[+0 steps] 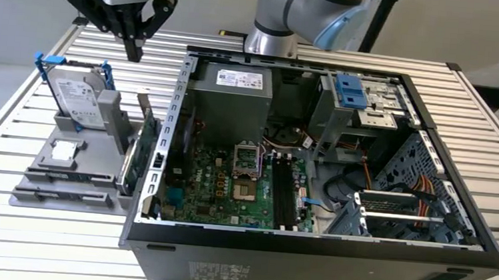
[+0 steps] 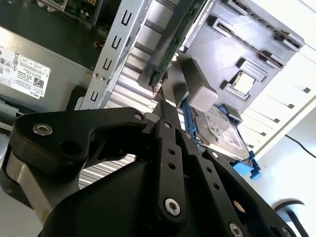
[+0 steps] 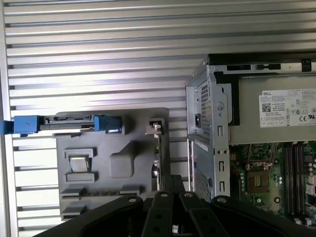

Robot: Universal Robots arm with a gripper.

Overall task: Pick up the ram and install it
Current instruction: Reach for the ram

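**Closed fingers hang far from the ram, with bulkier parts in between**

Most of the risk appears to come from crowding. The open computer case (image 1: pixel 312 252) fills the middle of the exterior view. Its wall stands just beside the grey holder (image 1: pixel 96 161), which sits on the slatted table at 9 o'clock. A wide gripper working along that narrow gap could knock the case wall.

On the holder, the hard drive (image 1: pixel 81 100) in its blue frame stands upright at the 12 o'clock end. The green card (image 1: pixel 144 148) stands on edge along the 3 o'clock side. Both rise higher than the ram (image 1: pixel 67 178), which lies low and edge-on in a slot at the holder's 6 o'clock end. A low path from one end to the other would likely clip one of them.

The ram is thin, so an off-centre pinch could tilt it or make it bind in its slot. The same would apply at the dark slots on the board inside the case.

The gripper (image 1: pixel 134 51) hangs at 11 o'clock in the exterior view, above the green card on the holder and well apart from the ram. Its fingers are pressed together, holding and touching nothing. In the first wrist view the gripper (image 3: pixel 170 181) lines up with the card's edge. Coming down closed, it would strike a part rather than straddle it.
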